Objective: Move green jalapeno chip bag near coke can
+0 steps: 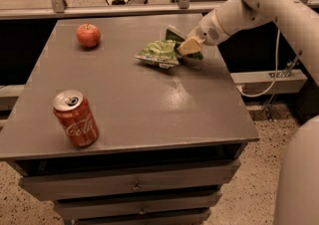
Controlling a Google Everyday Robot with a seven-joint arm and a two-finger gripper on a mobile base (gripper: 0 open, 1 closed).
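Three items are sitting on the dark grey drawer-fronted table (149, 94). The crumpled, shiny green jalapeno chip bag (158, 52) is lying far right. The red aluminium coke can (76, 119) is standing upright near left, well apart from it. The round red apple (88, 35) is resting far left. The pale two-finger gripper (190, 46) is pinching the bag's right end.

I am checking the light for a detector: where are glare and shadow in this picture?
Camera view: warm, dim light; a pale glare patch on the table just in front of the green jalapeno chip bag; its foil shines beside the gripper at its right edge; the top of the coke can gleams; the recess under the table top is dark.
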